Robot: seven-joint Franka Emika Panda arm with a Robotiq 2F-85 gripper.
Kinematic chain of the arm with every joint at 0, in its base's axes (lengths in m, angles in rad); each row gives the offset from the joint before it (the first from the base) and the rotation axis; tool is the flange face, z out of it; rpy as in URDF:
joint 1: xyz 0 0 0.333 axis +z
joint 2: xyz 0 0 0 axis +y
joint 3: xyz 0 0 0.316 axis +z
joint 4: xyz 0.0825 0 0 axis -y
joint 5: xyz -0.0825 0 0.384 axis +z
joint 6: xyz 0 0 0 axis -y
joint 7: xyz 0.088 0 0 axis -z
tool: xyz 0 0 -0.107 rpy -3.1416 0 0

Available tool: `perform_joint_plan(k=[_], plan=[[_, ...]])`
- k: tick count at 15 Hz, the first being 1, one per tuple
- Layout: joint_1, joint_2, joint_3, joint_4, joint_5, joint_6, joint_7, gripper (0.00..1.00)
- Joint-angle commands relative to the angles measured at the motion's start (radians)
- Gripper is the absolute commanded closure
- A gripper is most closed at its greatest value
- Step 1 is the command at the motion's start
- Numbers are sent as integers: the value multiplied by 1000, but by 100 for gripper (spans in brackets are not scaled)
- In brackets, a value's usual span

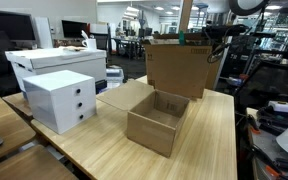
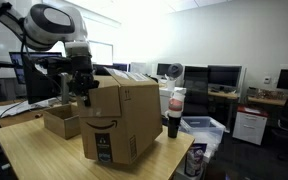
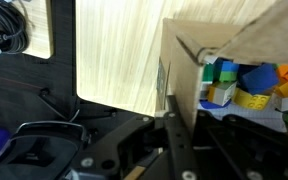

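With the wall of the cardboard box [image 3: 184, 65] between them, the jaws stand pressed together.

The cardboard box [image 2: 119, 120] is brown with a black printed mark. The blocks [image 3: 239, 85] at three o'clock in the wrist view are blue, yellow and green. The counter [image 1: 214, 130] is pale wood-grain and the drawer unit [image 1: 62, 100] is white.

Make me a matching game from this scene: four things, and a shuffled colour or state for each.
Things:
1. drawer unit
2. low cardboard box
3. tall cardboard box
4. gripper

Colour or state:
a. shut
b. holds coloured blocks
c. white
d. top open, flaps out

Pairs: 1-c, 2-d, 3-b, 4-a.
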Motion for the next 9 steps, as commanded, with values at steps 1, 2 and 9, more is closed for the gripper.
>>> perform_joint_plan(k=[1,2,9], plan=[[40,-57,-26,13,38,-57,-106,94],[46,-66,-30,19,46,-75,-130,94],[52,-108,-36,72,49,-178,-243,94]])
